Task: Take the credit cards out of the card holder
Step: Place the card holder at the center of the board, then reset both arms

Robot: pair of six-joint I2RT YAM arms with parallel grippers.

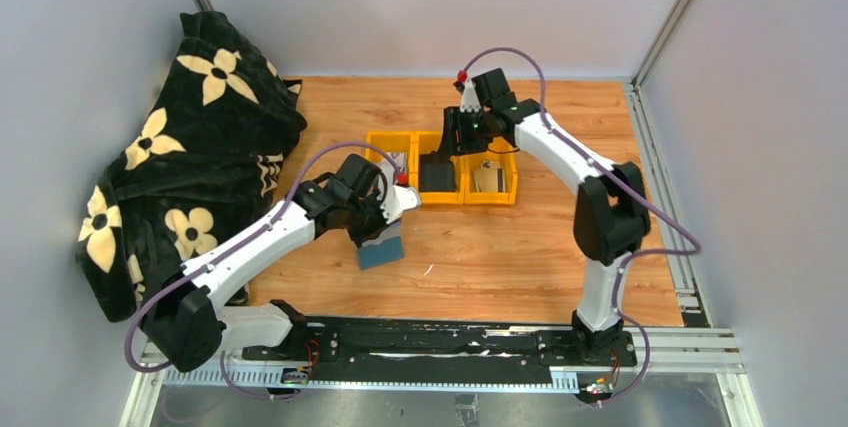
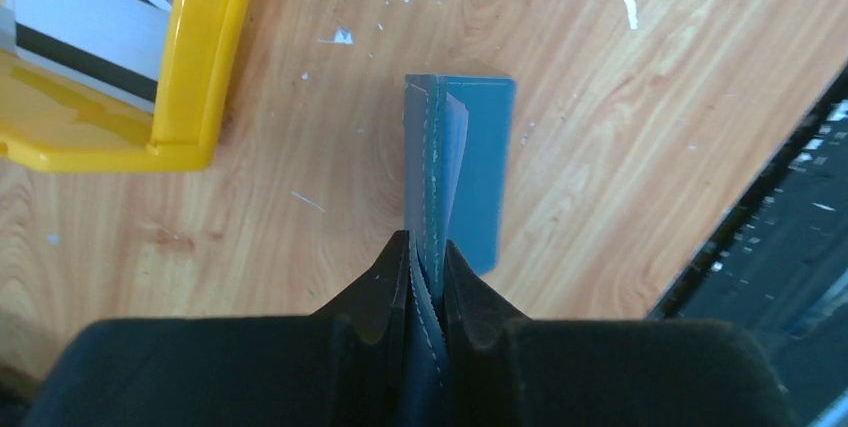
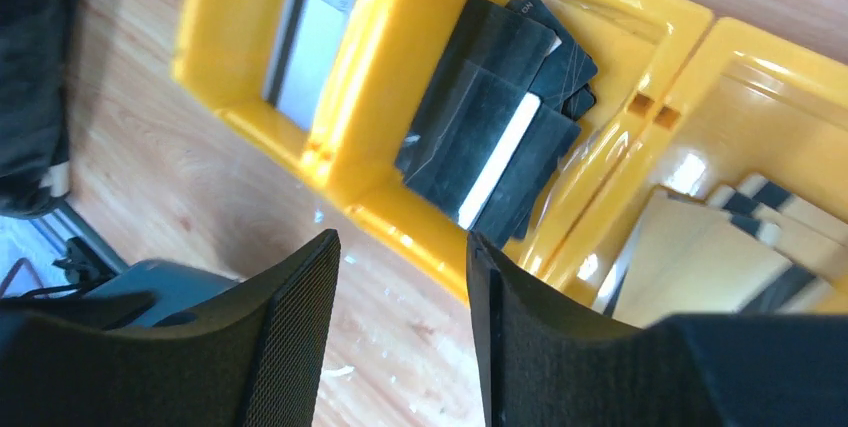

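I read the left gripper point(image 2: 428, 252) as clamped narrow on the teal card holder point(image 2: 480, 167), held edge-on over the table point(image 2: 620, 147) near the yellow bins point(image 3: 372, 97). The right gripper point(image 3: 400, 247) stands parted and empty above the middle bin, where dark credit cards point(image 3: 480, 137) lie.

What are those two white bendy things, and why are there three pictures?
They are two robot arms bolted to a wooden table. The big picture looks down from above. The other two pictures come from little cameras on the wrists, so you see each arm's black jaws up close. The left arm has its jaws pinched shut on a blue card holder. The right arm hangs over three yellow bins with its jaws open and empty. The bins hold silvery cards, dark cards and pale cards. A black flowery blanket is heaped at the left.
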